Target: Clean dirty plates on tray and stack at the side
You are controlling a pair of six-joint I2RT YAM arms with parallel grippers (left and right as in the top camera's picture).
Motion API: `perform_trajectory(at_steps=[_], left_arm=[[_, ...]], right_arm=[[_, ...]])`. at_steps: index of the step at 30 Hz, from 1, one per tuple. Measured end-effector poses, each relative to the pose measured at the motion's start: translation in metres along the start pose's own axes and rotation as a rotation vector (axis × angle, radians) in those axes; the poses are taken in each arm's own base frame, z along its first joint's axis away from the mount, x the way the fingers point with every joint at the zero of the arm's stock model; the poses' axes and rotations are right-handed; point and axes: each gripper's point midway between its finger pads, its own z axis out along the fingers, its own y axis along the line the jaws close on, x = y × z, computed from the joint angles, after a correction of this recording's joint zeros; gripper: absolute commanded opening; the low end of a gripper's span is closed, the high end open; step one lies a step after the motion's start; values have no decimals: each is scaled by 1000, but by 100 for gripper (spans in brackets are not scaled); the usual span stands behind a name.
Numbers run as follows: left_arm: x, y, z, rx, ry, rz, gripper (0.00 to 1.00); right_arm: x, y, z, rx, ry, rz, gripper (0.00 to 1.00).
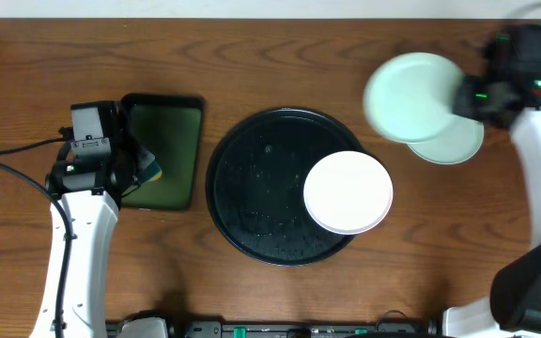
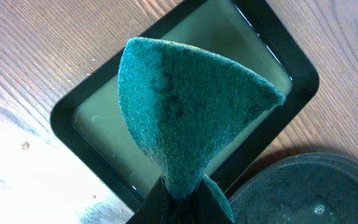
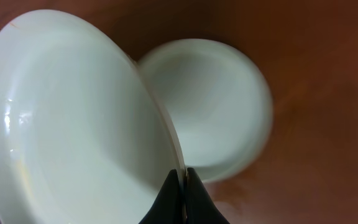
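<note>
The large round black tray sits at the table's middle with a white plate on its right part. My right gripper is shut on the rim of a pale mint green plate, held above the table at the far right; in the right wrist view the jaws pinch its edge. A second mint plate lies on the table beneath it, also in the right wrist view. My left gripper is shut on a green scouring pad over the rectangular green tray.
The small rectangular dark green tray lies left of the black tray, holding shallow liquid. The black tray's rim shows at the lower right of the left wrist view. Cables run off the left arm toward the left edge.
</note>
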Motion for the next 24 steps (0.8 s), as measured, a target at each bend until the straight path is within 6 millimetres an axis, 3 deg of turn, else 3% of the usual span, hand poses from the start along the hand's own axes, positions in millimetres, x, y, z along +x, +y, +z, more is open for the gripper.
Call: perform_trajectory(at_steps=[2,4,9,10,13,14,16,20,24], left_arm=[[0,0,0,1,0,0,7],[0,0,0,0,-1,0,7],[-1,-1,0,3,-4,0,7],[-1,-1,0,3,-4,0,7],[-1,-1,0,3,-5,0,8],[-1,-1,0,3,-4,0,8],[-1,-1,0,3,-5,0,8],[-1,-1,0,4,-5,-1,8],[-2,-1,0,5,-7,-1,8]], right_arm=[[-1,-35,6,24,21,92,1],[1,-56,16,26,46,155,1],[13,-86,61,-1,139,257,1],[17,-87,72,-4,158,266,11],[22,-89,91,-9,185,274,63],[24,-90,97,-10,194,279,75],[26,-90,103,-11,203,284,81],[25,-88,100,-22,202,285,82],[23,-78,79,-51,194,283,82]])
